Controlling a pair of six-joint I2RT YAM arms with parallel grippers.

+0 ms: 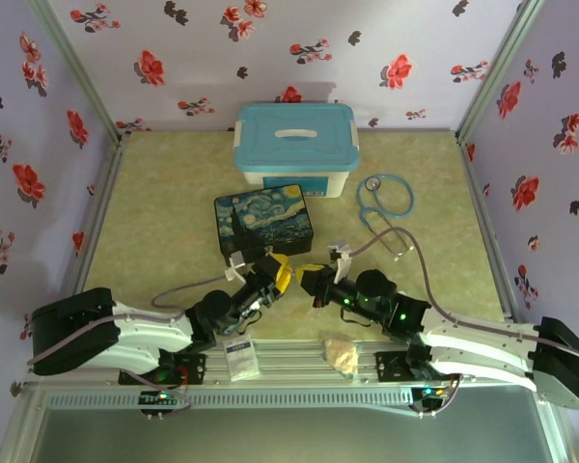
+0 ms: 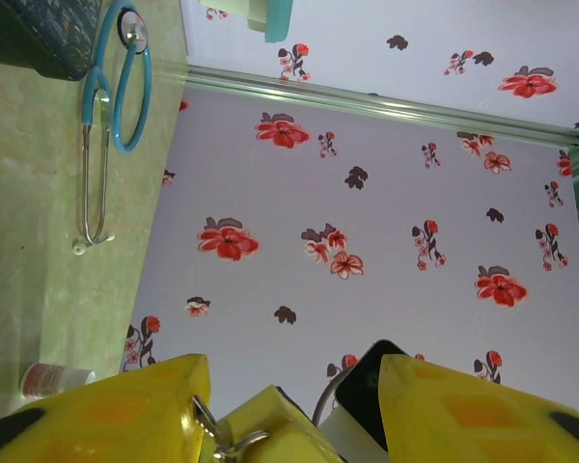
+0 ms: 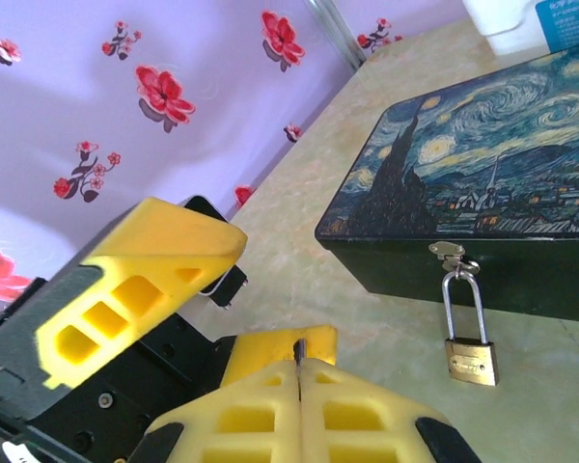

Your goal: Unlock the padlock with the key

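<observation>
We identify the small brass-gold padlock (image 3: pixel 470 361) in the right wrist view. Its thin silver U-shaped shackle (image 3: pixel 458 301) has both legs entering the body. The shackle is threaded through the silver clasp (image 3: pixel 449 253) on the front wall of the dark starry-night box (image 3: pixel 482 164). The body hangs upright below the clasp, close to that wall. In the left wrist view, the thin grey metal key (image 2: pixel 205 417), carrying a small wire ring (image 2: pixel 239 444), sits at the tip of the closed right jaws, clear of the table (image 2: pixel 39 241).
</observation>
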